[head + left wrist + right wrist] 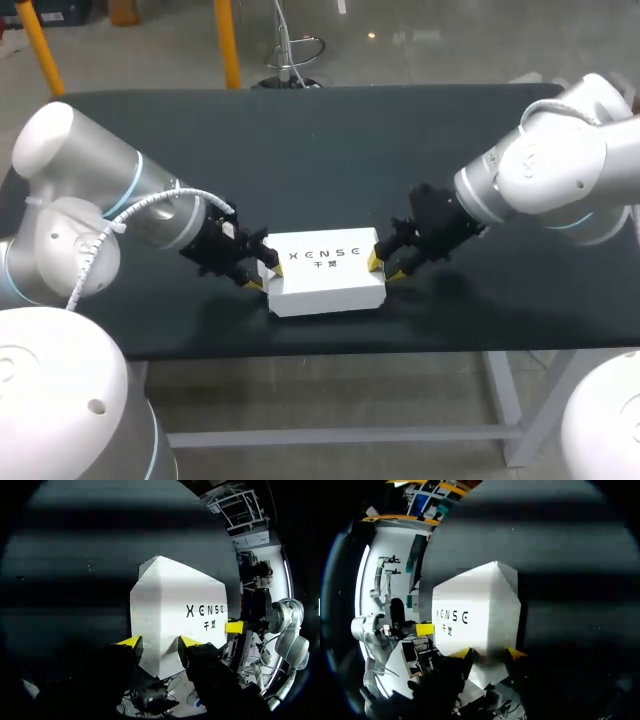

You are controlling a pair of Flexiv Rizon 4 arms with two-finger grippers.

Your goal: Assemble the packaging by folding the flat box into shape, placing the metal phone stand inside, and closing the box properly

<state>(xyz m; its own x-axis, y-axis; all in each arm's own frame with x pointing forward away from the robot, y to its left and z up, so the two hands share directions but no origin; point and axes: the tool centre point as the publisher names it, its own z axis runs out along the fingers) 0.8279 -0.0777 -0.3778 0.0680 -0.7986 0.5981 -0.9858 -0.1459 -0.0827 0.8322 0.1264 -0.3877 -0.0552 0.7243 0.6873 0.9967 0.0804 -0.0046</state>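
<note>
A closed white box [325,270] with dark print on its top lies near the front middle of the dark table [300,150]. My left gripper [262,274] is at its left end. In the left wrist view the box [180,605] has its near corner between the yellow fingertips [131,641], and both touch it. My right gripper [386,267] is at the right end, and in the right wrist view its tips [516,653] pinch the box [475,610] at its near corner. The left wrist view also shows a yellow tip of the right gripper [234,627] beyond the box. No metal phone stand shows.
The table's front edge runs just in front of the box. Dark tabletop stretches behind the box and to both sides.
</note>
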